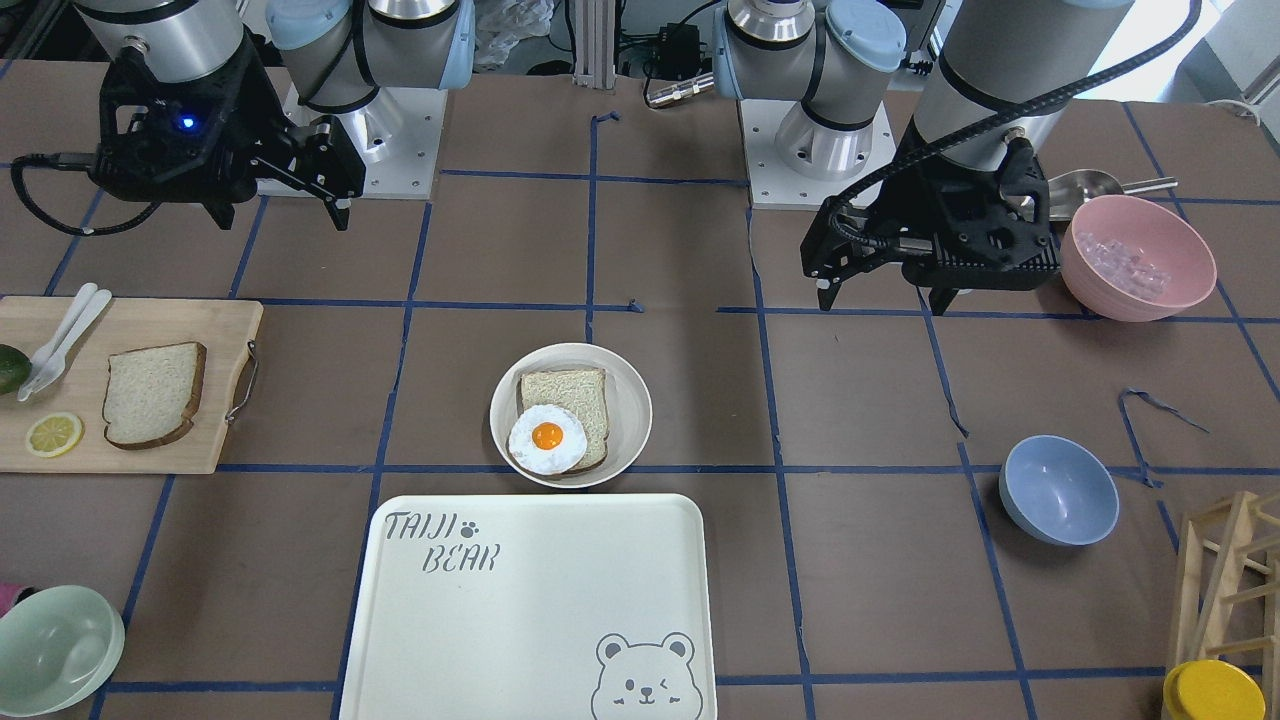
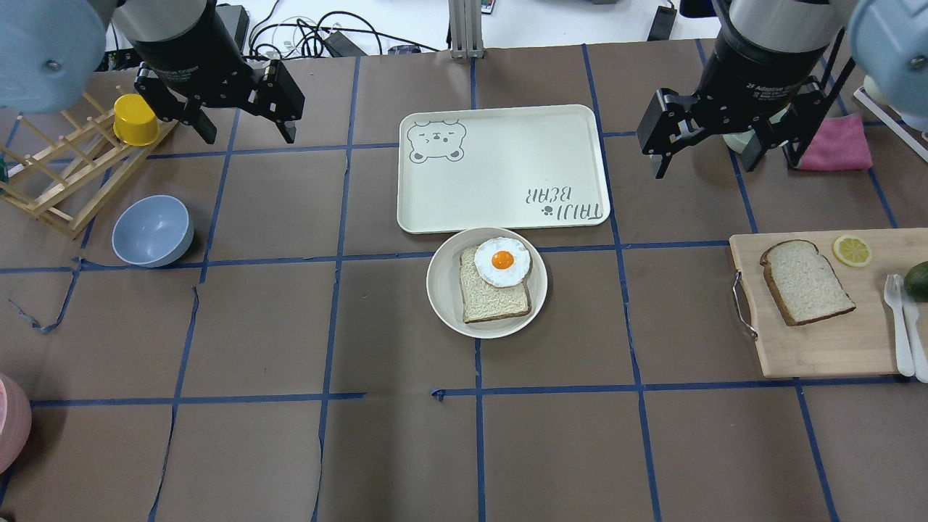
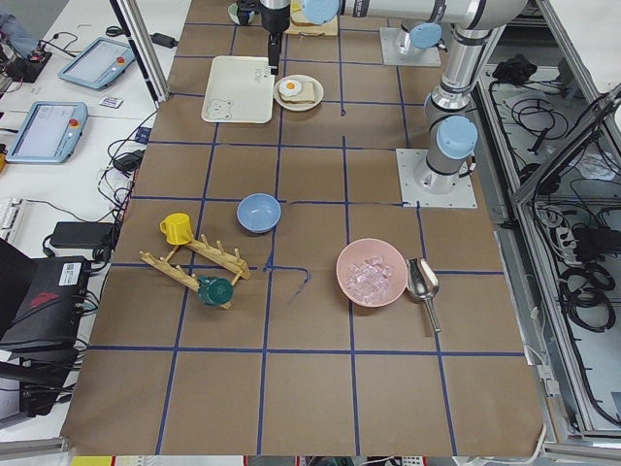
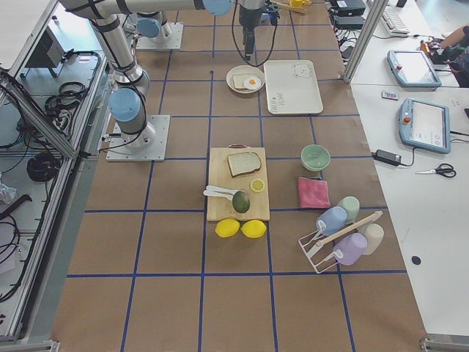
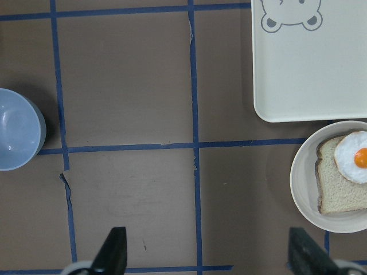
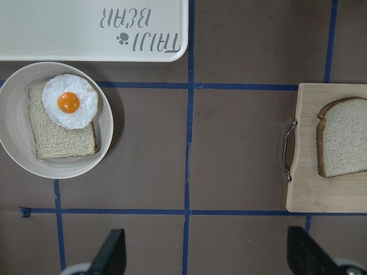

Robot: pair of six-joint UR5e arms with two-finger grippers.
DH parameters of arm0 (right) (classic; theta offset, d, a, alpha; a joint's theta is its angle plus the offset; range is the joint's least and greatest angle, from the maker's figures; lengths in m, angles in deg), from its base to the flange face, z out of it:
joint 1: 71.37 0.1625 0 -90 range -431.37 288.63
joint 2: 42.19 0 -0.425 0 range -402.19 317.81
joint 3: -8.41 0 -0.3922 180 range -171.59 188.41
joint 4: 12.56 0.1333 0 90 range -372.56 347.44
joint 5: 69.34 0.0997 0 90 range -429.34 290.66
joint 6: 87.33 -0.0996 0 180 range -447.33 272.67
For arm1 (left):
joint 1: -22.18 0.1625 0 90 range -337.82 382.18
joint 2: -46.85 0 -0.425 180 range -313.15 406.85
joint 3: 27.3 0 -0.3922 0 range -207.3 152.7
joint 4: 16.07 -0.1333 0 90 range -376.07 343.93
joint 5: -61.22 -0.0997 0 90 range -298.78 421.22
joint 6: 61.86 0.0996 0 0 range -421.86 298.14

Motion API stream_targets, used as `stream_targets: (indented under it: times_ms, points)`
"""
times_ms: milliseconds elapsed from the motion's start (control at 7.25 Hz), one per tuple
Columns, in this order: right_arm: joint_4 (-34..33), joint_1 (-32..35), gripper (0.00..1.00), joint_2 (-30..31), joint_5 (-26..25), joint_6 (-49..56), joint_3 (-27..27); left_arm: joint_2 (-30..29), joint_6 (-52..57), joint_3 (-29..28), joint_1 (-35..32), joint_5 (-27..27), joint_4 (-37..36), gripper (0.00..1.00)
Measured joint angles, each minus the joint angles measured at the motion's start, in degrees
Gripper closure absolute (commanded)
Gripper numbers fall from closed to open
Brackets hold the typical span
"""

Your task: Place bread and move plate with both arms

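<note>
Centre table first: the plate [image 2: 444, 286] sits on the brown paper just beside the near edge of the bear-print tray [image 2: 500, 188]. Touching or not, I can't tell. It carries a small bread slice [image 2: 493, 304], and a fried egg [image 2: 502, 261] lies over the corner of that slice nearest the tray.

Over on the robot's right, well apart from the plate, the bread [image 2: 806, 281] lies flat on the wooden cutting board [image 2: 812, 348]. It has a dark crust all the way round, and one straight side is turned toward the board's metal handle [image 2: 743, 304]. A lemon slice [image 2: 852, 250] sits just beside it, with white plastic cutlery [image 2: 902, 319] further along the board. Nothing grips the bread.

Up in the air, the right gripper [image 2: 703, 161] hangs above the table between tray and board. Its fingers are spread wide and there is nothing between them. Its wrist camera looks straight down on the plate at one side and the bread at the other.

Across the table, the left gripper [image 2: 248, 132] hovers over bare table, well away from the yellow cup [image 2: 135, 119] at the end of the wooden rack [image 2: 51, 196]. Its jaws are just as wide and it holds nothing either. A blue bowl [image 2: 152, 230] rests on the paper close to the rack, on that same side.
</note>
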Motion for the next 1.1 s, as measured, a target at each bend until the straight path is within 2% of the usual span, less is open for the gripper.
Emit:
stream_targets:
  times_ms: [1103]
  points:
    - [-0.9, -1.4, 0.0, -0.7, -0.7, 0.5, -0.1, -0.1, 0.0, 0.1, 0.2, 0.0, 0.0, 0.0]
